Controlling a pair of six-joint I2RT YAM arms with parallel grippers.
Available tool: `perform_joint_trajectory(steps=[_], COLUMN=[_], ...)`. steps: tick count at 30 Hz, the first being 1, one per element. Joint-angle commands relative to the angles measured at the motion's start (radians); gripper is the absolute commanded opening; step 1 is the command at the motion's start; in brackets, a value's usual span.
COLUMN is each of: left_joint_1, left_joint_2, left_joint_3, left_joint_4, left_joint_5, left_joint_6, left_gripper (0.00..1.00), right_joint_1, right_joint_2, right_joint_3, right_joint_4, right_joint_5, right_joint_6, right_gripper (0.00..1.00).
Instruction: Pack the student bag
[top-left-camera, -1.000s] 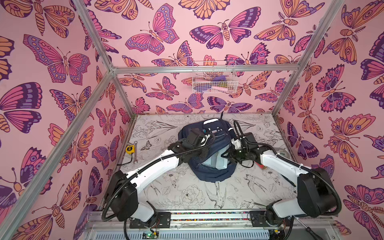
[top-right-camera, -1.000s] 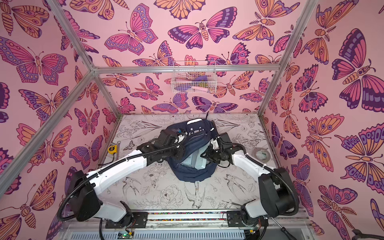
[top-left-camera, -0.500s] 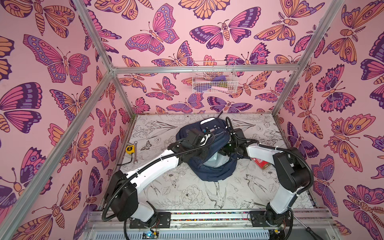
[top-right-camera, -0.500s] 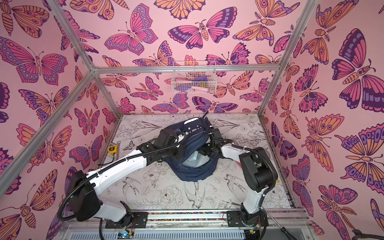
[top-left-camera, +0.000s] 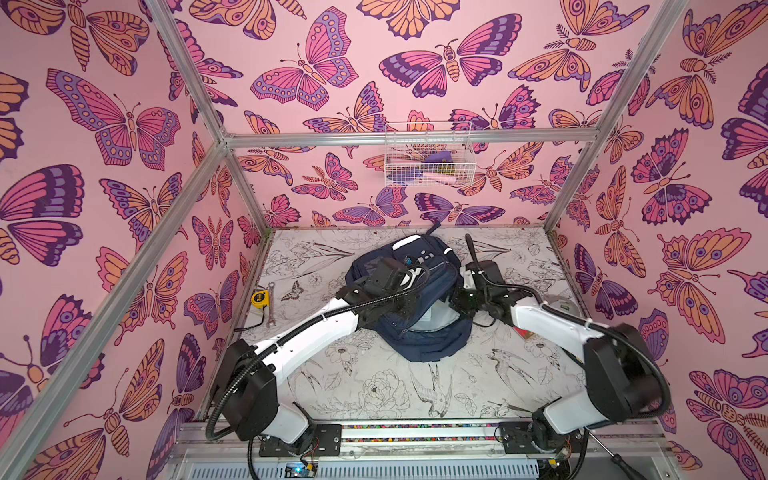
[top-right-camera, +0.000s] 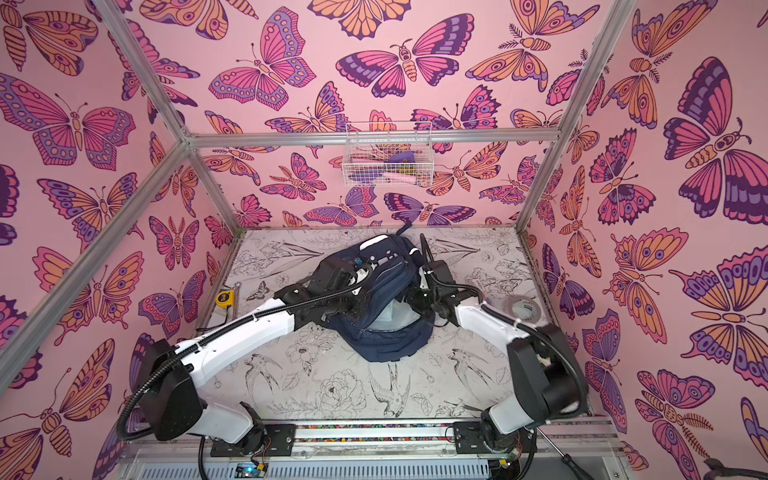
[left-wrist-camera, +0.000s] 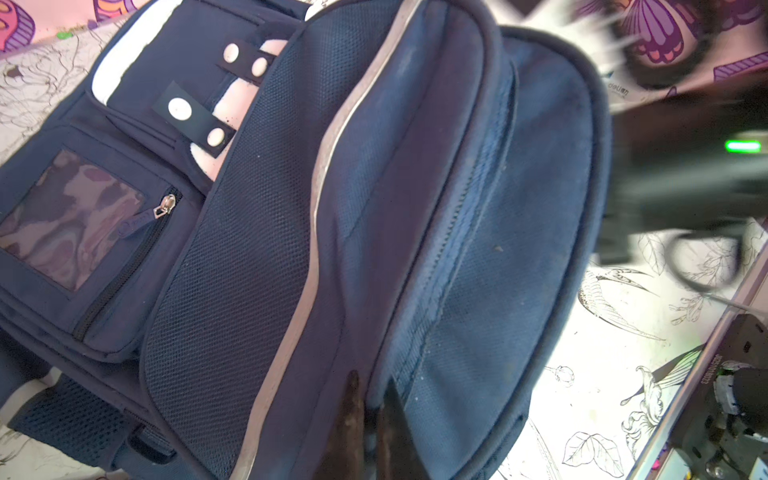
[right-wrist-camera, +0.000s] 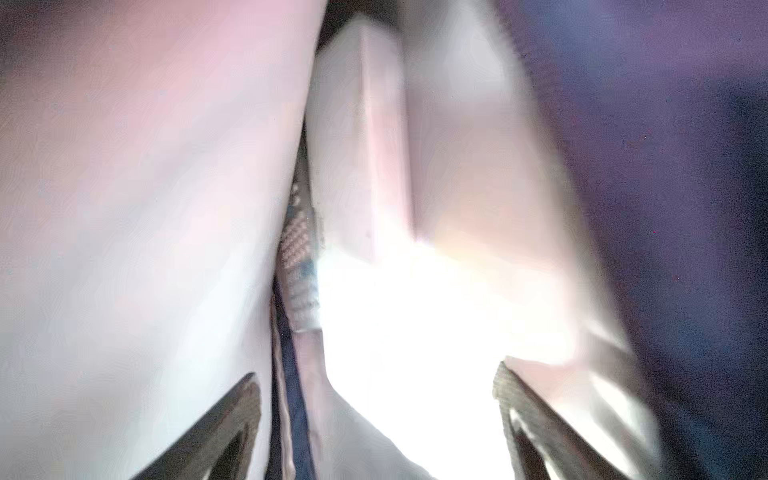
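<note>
The student bag, navy with white stripes, lies in the middle of the table, its main mouth gaping toward the right arm. My left gripper is shut on a fold of the bag's upper flap and holds it up. At the bag's mouth my right gripper stands open, its fingers wide apart. A thin navy-edged sheet stands loose close to one finger. Inside the bag I see pale lining and a white flat thing, blurred.
A yellow tape measure and a wrench lie by the left wall. A round grey roll and a red item lie behind the right arm. A wire basket hangs on the back wall.
The right gripper has gone from nearly shut to wide open at the bag's mouth, and its arm has moved a little toward the back of the table. The left gripper has kept its hold on the flap.
</note>
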Motion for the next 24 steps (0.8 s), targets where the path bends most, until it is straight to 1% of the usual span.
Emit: perform_joint_trajectory(steps=[1, 2, 3, 4, 5, 7, 9, 12, 15, 17, 18, 20, 22, 24], left_joint_1=[0.007, 0.007, 0.009, 0.011, 0.012, 0.018, 0.029, 0.066, 0.100, 0.122, 0.129, 0.144, 0.154, 0.168], left_joint_2=[0.019, 0.030, 0.038, 0.047, 0.053, 0.047, 0.020, -0.040, -0.109, -0.152, -0.170, -0.199, -0.240, -0.268], left_joint_3=[0.014, 0.010, 0.006, 0.004, 0.002, -0.012, -0.040, -0.099, -0.179, -0.241, -0.273, -0.330, -0.377, -0.425], left_joint_4=[0.027, 0.026, 0.026, 0.025, 0.018, 0.007, 0.007, 0.006, -0.003, -0.005, -0.005, 0.005, 0.015, 0.063], left_joint_5=[0.028, 0.037, 0.047, 0.059, 0.062, 0.066, 0.068, 0.088, 0.110, 0.146, 0.165, 0.204, 0.220, 0.237], left_joint_6=[-0.062, -0.083, -0.105, -0.133, -0.165, -0.227, -0.295, -0.384, -0.457, -0.503, -0.531, -0.579, -0.626, -0.664], left_gripper=[0.00, 0.12, 0.27, 0.41, 0.49, 0.58, 0.62, 0.66, 0.73, 0.79, 0.80, 0.80, 0.80, 0.79], right_joint_1=[0.004, 0.004, 0.004, 0.007, 0.007, 0.007, 0.007, 0.007, 0.007, 0.007, 0.007, 0.008, 0.008, 0.007], right_joint_2=[-0.147, -0.185, -0.210, -0.240, -0.265, -0.292, -0.316, -0.355, -0.394, -0.415, -0.426, -0.452, -0.458, -0.437], right_joint_3=[-0.028, -0.027, -0.020, -0.012, -0.002, 0.010, 0.007, -0.030, -0.064, -0.070, -0.070, -0.087, -0.105, -0.119], right_joint_4=[-0.296, -0.370, -0.438, -0.527, -0.608, -0.721, -0.795, -0.804, -0.752, -0.759, -0.767, -0.750, -0.700, -0.644], right_joint_5=[0.204, 0.260, 0.309, 0.370, 0.440, 0.532, 0.600, 0.601, 0.501, 0.472, 0.471, 0.449, 0.383, 0.324], right_joint_6=[-0.057, -0.055, -0.047, -0.036, -0.017, 0.020, 0.032, -0.002, -0.066, -0.092, -0.098, -0.117, -0.139, -0.156], right_gripper=[1.00, 0.99, 0.99, 0.99, 0.99, 0.99, 0.99, 0.99, 0.99, 0.98, 0.97, 0.93, 0.88, 0.85])
